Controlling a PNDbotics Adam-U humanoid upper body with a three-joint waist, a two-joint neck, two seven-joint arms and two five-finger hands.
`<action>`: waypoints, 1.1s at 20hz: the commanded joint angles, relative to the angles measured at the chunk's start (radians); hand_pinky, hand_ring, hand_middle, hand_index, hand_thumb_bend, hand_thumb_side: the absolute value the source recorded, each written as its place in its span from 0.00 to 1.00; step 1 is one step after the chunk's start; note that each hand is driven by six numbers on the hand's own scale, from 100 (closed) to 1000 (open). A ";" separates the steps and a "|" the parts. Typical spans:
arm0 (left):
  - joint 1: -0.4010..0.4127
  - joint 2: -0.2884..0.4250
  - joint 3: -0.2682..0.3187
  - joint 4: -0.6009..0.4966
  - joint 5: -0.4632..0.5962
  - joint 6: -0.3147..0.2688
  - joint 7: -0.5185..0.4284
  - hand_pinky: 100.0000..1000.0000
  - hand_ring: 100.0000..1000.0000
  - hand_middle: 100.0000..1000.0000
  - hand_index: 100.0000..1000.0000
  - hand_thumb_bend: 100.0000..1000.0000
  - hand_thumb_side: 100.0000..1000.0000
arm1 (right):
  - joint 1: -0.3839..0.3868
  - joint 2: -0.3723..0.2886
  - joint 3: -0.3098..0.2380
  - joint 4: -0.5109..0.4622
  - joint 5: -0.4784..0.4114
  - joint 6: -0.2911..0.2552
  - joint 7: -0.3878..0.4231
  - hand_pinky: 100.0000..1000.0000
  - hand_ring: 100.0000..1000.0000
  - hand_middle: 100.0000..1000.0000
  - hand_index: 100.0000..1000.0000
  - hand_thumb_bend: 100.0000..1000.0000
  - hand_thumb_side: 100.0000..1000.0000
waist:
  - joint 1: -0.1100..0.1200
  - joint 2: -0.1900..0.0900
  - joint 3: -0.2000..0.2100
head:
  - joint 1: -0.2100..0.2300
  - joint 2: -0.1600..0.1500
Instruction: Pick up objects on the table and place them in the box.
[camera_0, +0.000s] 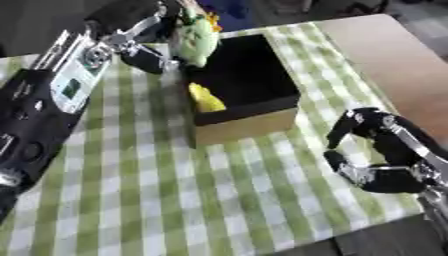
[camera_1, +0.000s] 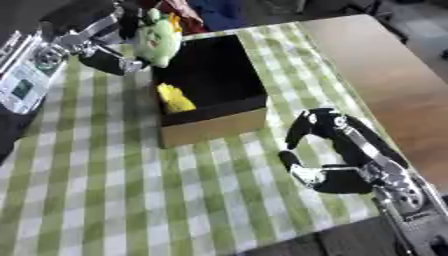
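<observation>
Green and plush, the stuffed toy (camera_0: 198, 37) hangs in the left hand (camera_0: 144, 42) at the far left rim of the box (camera_0: 241, 75), partly over the dark opening. It looks soft and light, the kind of thing that gives under pressure and will not break if dropped; its rounded body is the sensible place to hold it, and that is where the fingers (camera_0: 156, 60) are curled round it now. A bit of yellow and red shows at its top, too small to make out.

Inside the box, against the near left wall, lies a yellow object (camera_0: 206, 99), apparently already placed; nothing else can be seen in the black interior. The box has dark inner walls and a plain cardboard front, and it sits on the green-and-white checked cloth (camera_0: 157, 190) that covers the bench.

On the other side, the right hand (camera_1: 337, 150) is held above the cloth near the lower right, well apart from the box, its fingers bent in a claw shape and grasping nothing.

Judging by the position, the toy is close to being released into the box.
</observation>
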 joint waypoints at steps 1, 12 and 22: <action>-0.013 -0.007 -0.011 -0.015 0.009 -0.015 -0.031 0.52 0.35 0.31 0.55 0.37 0.00 | -0.013 -0.009 0.000 -0.010 -0.009 -0.001 0.005 0.64 0.48 0.46 0.52 0.17 0.00 | -0.004 -0.018 -0.005 | 0.003 -0.010; 0.000 -0.017 -0.024 -0.024 0.022 -0.031 -0.095 0.55 0.39 0.39 0.82 0.71 0.18 | -0.011 -0.006 -0.001 -0.010 -0.010 -0.001 0.003 0.64 0.48 0.46 0.52 0.17 0.00 | -0.010 -0.012 -0.008 | 0.000 -0.014; 0.030 0.045 0.016 -0.161 0.192 0.045 -0.022 0.54 0.37 0.36 0.74 0.68 0.19 | 0.003 -0.005 -0.010 -0.006 -0.007 -0.001 -0.006 0.64 0.48 0.46 0.52 0.18 0.00 | -0.021 -0.017 0.039 | -0.016 -0.009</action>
